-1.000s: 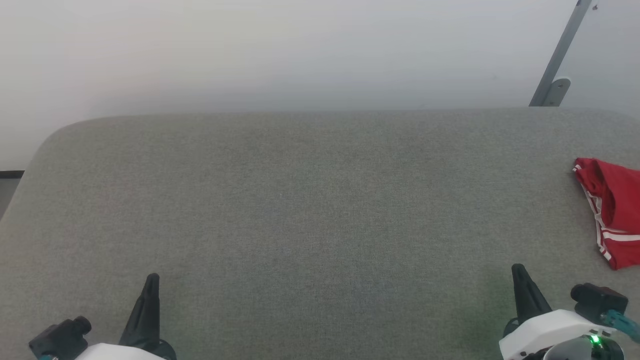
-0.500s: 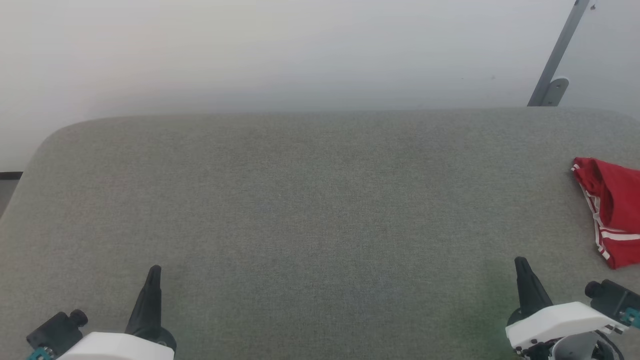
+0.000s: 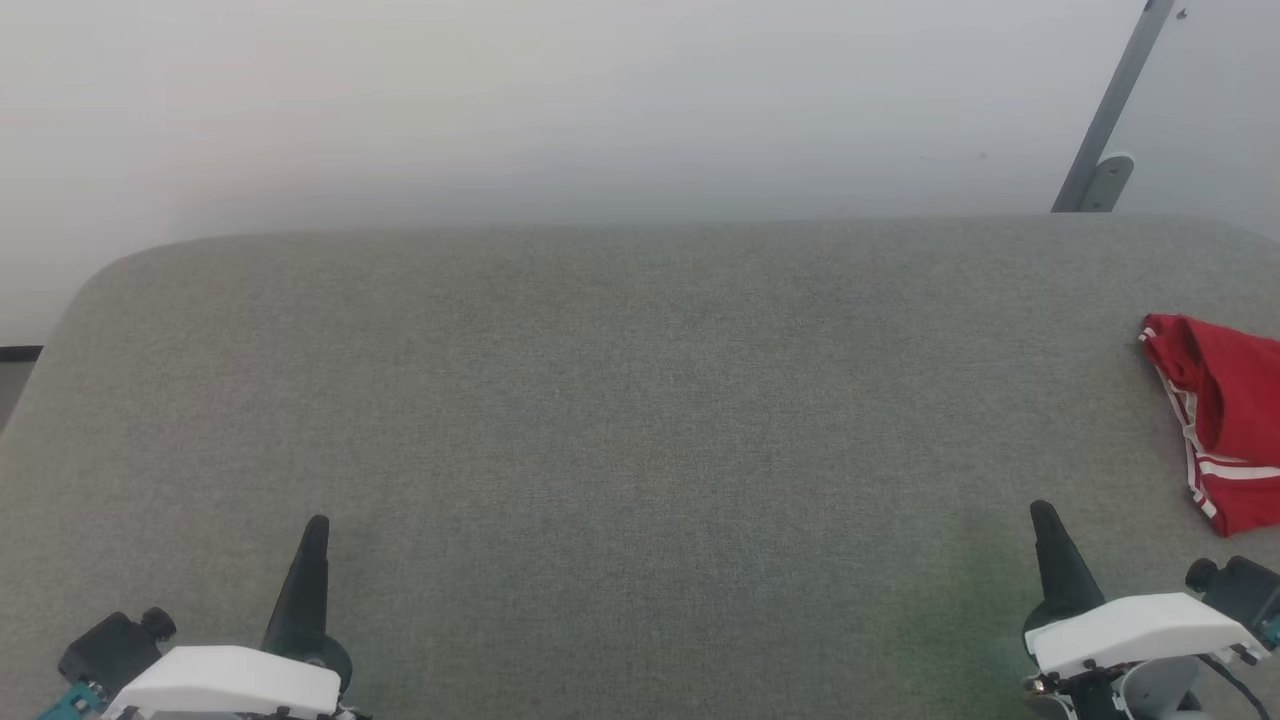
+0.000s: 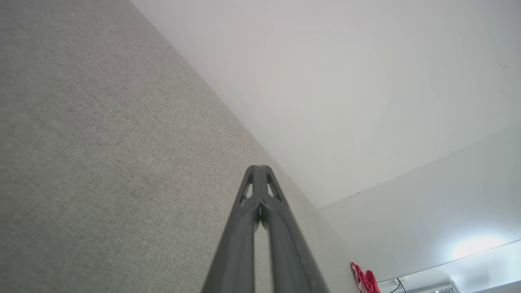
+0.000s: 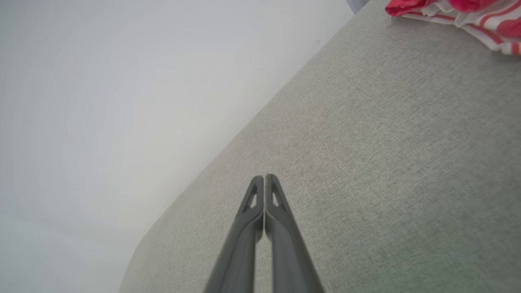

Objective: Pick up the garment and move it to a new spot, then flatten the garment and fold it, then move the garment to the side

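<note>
Currently: my L gripper (image 3: 317, 525), fingers pressed together, nothing held, well above near-left of grey fabric surface (image 3: 640, 400). My R gripper (image 3: 1043, 512), likewise closed, empty, near-right. Red garment (image 3: 1220, 410), bunched at surface's right edge, apart from R fingers.

The garment (image 3: 1215, 420) lies on the padded table (image 3: 600, 400), far over on the table's right side and about midway between its near and far edges. The left gripper (image 3: 317, 525) sits over the table's near left part and the right gripper (image 3: 1042, 510) over its near right part; they are well apart, and the right one is nearer the garment but clear of it. Behind the table's far edge stands a wall (image 3: 600, 100), and a slanted strut (image 3: 1110, 120) rises behind the table's far right part.
</note>
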`<state>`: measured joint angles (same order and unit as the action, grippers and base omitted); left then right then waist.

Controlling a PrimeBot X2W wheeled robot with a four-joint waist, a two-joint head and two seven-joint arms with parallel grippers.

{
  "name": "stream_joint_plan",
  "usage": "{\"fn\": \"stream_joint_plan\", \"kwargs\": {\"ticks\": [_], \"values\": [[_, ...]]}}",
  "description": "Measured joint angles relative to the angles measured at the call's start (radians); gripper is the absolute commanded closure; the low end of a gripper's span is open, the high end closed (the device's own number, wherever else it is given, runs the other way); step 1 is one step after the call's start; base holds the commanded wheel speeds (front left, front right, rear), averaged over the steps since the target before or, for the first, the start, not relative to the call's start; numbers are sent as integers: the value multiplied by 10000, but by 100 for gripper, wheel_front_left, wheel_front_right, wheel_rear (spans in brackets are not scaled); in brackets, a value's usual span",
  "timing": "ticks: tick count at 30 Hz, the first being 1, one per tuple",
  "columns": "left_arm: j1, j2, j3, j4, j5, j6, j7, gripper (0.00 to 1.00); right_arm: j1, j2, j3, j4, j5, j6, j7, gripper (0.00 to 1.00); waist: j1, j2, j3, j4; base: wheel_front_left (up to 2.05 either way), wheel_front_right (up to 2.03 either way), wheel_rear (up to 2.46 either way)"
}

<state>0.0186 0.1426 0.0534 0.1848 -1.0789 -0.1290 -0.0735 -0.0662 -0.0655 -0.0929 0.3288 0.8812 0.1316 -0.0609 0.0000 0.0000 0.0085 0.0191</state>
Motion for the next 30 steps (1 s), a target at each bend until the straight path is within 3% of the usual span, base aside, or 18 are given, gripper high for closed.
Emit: {"fn": "stream_joint_plan", "kwargs": {"ticks": [30], "values": [[-534,-401,232,286,-2470,0,830,100,-192,58,-98,-370,3359,-2,800,100,0,0,-21,-73,0,0,0]]}}
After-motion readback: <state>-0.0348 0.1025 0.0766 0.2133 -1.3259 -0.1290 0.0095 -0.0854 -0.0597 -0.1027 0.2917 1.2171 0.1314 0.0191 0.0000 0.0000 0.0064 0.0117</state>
